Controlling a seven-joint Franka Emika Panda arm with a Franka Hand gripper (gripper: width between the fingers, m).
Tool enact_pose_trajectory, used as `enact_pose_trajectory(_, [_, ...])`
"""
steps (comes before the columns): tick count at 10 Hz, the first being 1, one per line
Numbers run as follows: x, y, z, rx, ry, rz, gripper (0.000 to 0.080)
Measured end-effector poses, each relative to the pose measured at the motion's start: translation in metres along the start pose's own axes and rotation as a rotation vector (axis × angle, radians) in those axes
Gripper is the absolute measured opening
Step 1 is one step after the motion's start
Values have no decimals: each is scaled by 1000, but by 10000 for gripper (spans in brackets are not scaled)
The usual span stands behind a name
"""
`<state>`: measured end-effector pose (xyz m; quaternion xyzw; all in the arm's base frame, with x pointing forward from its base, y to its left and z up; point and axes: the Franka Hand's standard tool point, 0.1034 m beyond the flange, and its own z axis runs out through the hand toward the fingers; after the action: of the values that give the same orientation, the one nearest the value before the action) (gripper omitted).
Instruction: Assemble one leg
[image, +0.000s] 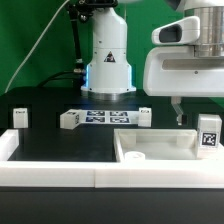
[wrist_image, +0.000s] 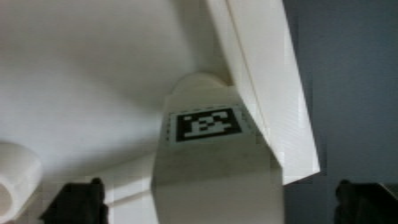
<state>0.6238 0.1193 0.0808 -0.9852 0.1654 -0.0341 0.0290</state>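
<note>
Nearest, small white plastic tagged leg (wrist_image: 217, 150) stands between the spread gripper (wrist_image: 214, 205) fingers; an off-centre closing could topple it.

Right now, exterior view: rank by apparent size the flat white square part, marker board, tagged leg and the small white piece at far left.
1. flat white square part
2. marker board
3. leg
4. small white piece
The last two look close in size. The leg stands nearer the camera, so that order is unsure.
</note>
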Motion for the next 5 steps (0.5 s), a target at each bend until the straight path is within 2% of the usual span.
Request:
enact_pose_trajectory(1, [0,0,0,0,0,0,630])
enact_pose_trajectory(2, [0,0,0,0,0,0,407])
enact_pose_trajectory(3, [0,0,0,0,0,1,291])
enact_pose_trajectory(5, [0,1,0,0,0,29,291])
